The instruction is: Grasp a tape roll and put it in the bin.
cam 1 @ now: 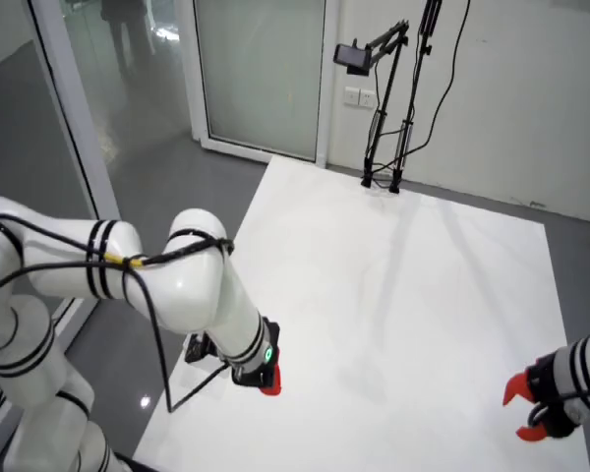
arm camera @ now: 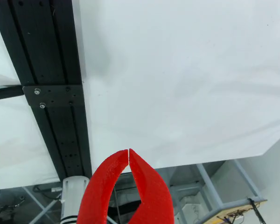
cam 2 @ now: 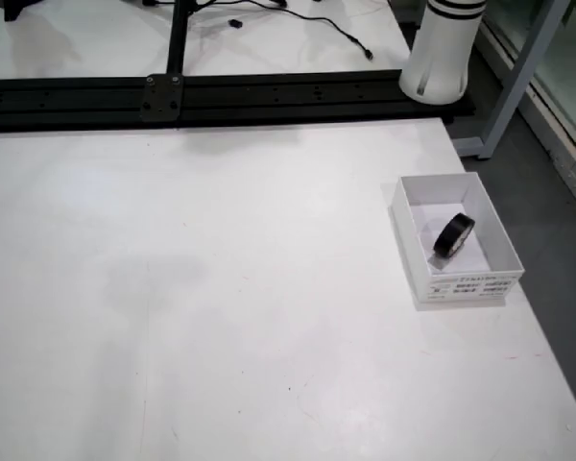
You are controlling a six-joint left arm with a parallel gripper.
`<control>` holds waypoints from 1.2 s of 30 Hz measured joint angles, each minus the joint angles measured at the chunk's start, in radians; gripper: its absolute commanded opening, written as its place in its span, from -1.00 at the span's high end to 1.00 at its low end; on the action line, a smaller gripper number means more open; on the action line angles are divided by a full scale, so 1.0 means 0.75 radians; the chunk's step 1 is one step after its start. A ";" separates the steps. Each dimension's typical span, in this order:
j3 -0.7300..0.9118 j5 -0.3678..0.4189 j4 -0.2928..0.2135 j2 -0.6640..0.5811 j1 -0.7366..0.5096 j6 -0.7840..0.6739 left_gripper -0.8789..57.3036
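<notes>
While my red fingertips (arm camera: 129, 156) meet at the tips with nothing between them, the black tape roll (cam 2: 454, 236) lies tilted inside the white bin (cam 2: 458, 286) on the table (cam 2: 221, 317).

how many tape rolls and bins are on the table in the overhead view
black tape roll: 1, lying inside the bin
white bin: 1
total: 2
</notes>
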 measured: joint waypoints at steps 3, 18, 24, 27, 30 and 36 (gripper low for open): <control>0.000 0.000 -0.001 -0.001 0.007 0.000 0.99; 0.000 0.002 0.000 -0.001 0.046 0.002 0.99; 0.000 0.002 0.003 -0.001 0.064 0.002 0.97; 0.000 0.002 0.007 -0.001 0.072 0.002 0.97; 0.000 0.002 0.013 -0.001 0.085 0.002 0.97; 0.000 0.002 0.026 0.000 0.127 0.002 0.97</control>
